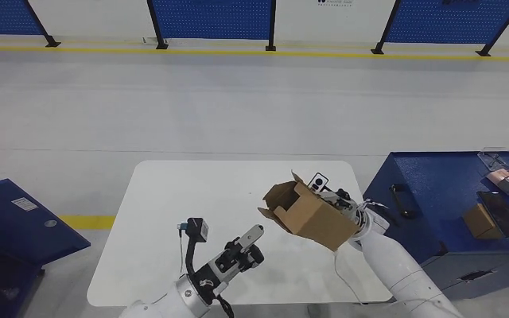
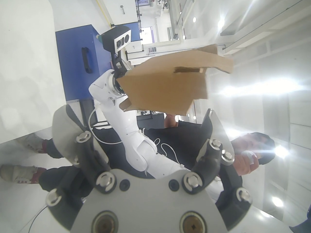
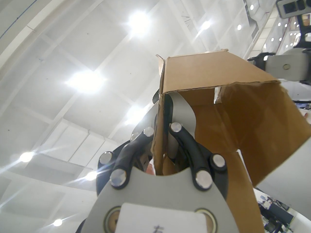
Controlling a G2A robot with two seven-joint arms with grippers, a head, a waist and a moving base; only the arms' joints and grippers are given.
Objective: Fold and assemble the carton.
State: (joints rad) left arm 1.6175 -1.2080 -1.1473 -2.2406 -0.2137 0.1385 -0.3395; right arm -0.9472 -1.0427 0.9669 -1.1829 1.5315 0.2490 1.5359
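Left gripper (image 2: 136, 120) sits closest in its wrist view, fingers spread wide and empty. The carton (image 2: 165, 86) hangs beyond it, well apart.

From the right wrist, the right gripper (image 3: 165, 107) pinches one carton wall, one finger inside and one outside.

From above, the carton is held over the right side of the table (image 1: 159, 238). Its long axis runs from the right gripper toward the left one, and its loose flaps probably face that free gripper.

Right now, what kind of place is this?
Likely a factory hall or robot test floor: blue barrier panels behind a yellow floor line, bright lights on a high ceiling, and a white table.
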